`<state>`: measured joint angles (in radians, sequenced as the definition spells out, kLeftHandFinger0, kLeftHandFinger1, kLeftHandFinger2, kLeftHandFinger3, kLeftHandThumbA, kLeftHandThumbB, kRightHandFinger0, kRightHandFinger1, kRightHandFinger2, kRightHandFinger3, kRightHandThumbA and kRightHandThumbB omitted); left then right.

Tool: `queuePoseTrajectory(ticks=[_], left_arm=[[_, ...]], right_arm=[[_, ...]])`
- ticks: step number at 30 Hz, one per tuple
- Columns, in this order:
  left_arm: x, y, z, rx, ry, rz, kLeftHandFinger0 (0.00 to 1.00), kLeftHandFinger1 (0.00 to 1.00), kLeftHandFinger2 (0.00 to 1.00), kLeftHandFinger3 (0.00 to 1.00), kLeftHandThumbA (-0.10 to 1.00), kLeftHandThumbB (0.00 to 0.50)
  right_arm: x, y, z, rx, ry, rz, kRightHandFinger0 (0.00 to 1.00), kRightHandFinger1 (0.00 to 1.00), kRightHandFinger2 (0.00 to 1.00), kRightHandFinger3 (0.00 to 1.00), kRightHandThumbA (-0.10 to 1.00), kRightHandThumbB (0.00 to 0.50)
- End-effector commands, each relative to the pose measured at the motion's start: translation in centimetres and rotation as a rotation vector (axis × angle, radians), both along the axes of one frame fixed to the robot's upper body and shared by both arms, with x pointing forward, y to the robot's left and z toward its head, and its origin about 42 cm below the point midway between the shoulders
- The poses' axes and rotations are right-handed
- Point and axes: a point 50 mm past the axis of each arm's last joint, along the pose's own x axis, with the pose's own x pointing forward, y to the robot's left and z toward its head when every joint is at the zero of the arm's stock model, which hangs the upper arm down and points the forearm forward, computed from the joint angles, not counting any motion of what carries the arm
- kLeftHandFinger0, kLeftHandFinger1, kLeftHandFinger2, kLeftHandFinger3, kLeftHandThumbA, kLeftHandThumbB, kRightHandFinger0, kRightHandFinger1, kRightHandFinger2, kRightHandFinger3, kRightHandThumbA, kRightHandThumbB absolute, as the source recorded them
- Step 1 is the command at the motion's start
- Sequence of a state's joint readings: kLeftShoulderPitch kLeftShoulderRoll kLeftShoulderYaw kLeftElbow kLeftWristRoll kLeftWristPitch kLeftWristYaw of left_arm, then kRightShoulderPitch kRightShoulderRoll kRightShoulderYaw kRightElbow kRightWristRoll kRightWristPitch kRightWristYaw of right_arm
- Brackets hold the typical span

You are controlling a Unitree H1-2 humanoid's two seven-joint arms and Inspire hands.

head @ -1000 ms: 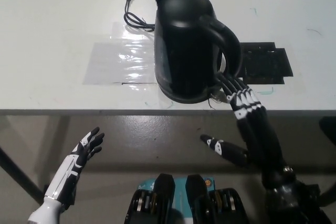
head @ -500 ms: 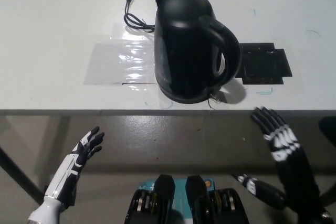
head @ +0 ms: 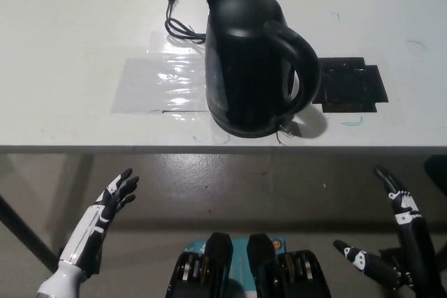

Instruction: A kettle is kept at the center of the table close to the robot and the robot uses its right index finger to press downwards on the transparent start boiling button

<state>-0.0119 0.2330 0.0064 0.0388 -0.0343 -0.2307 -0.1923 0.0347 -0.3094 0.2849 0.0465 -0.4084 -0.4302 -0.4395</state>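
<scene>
Here, the black kettle (head: 253, 61) stands upright on the white table (head: 84, 26), near the front edge and about centre, its handle (head: 302, 68) looping out toward the right. The start button at the foot of the handle is too small and dark to make out.

Right hand (head: 401, 239): black, low at the far right, below the table edge and well apart from the kettle, which sits up and to its left. Fingers are spread and extended, thumb held out to the side; it grips nothing.

Left hand (head: 112, 199): white, resting at lower left below the table edge, fingers apart and pointing up, holding nothing. The kettle is up and to its right, well apart.

Other items on the table:
- clear plastic sheet (head: 159, 83), flat, just beside the kettle on the left hand's side, its edge running under the kettle base.
- black cord (head: 176, 26) with a plug end, lying behind the sheet, running to the kettle.
- black flat pad (head: 351, 83), just beyond the handle, above the right hand.

Between the right hand and the kettle lies only the table's front edge.
</scene>
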Motion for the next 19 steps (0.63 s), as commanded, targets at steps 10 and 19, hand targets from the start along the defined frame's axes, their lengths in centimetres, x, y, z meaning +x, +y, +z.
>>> queuePoseTrajectory(ticks=[10,19], left_arm=[[0.1,0.4,0.5,0.003,-0.049,-0.011,1.00,1.00,1.00,1.00,1.00,0.294],[-0.2,0.4,0.3,0.005,-0.039,-0.008,1.00,1.00,1.00,1.00,1.00,0.295]], right_arm=[[2.0,-0.6,-1.1,0.112,0.026,-0.020,1.00,1.00,1.00,1.00,1.00,0.328],[2.0,-0.5,-1.6,0.124,0.059,-0.008,1.00,1.00,1.00,1.00,1.00,0.344]])
